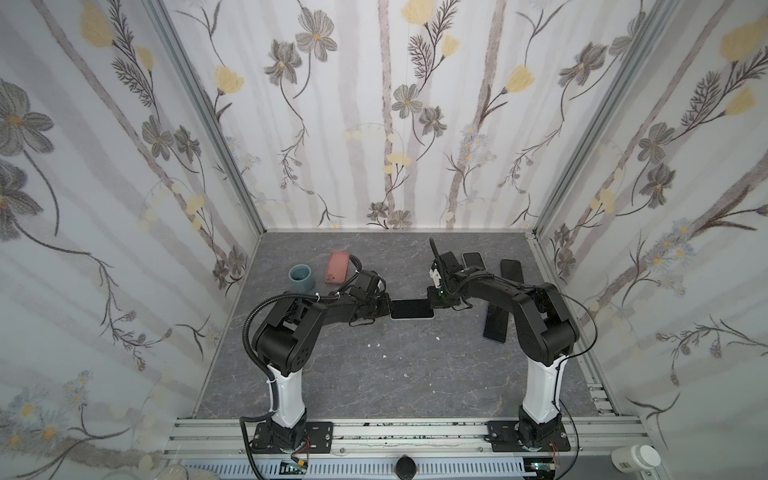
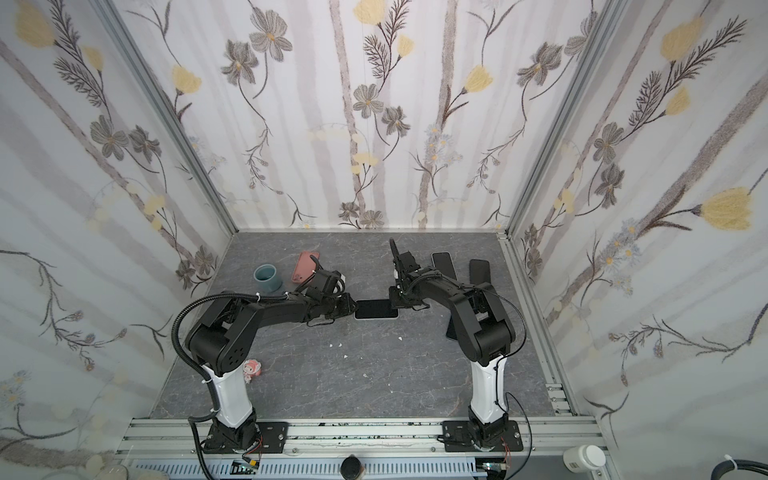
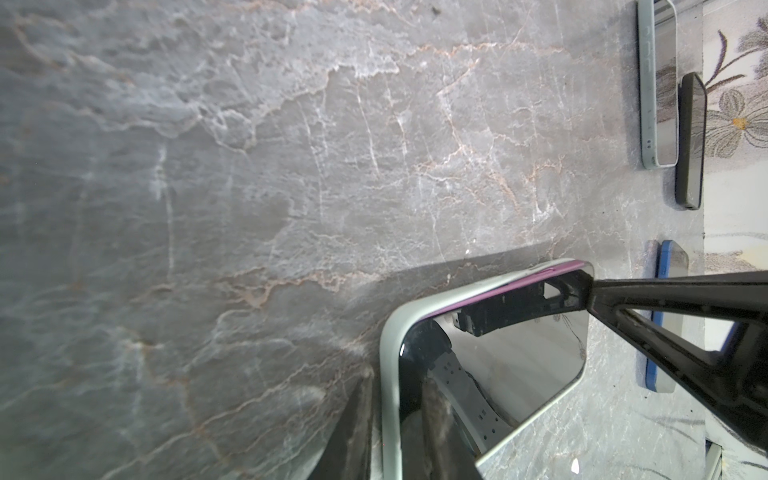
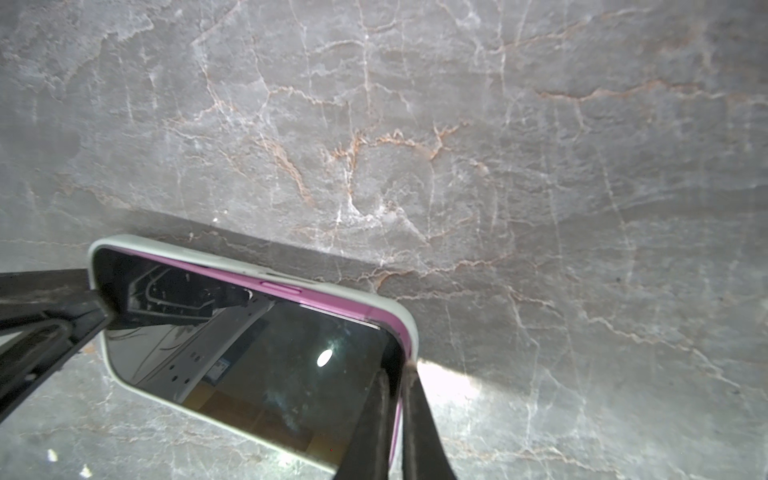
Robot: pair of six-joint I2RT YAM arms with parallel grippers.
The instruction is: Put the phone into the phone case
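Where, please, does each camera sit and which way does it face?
Top views: high at the front, facing down towards the back wall; both arms show whole.
Left wrist: on the left arm, facing along the left gripper, part open around the phone case's edge.
Right wrist: on the right arm, along the right gripper, shut on the case's opposite end.
Shared: both wrist views show the phone.

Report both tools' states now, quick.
Left tool: part open around the case end.
Right tool: closed, tips on the phone rim; any grip cannot be told.
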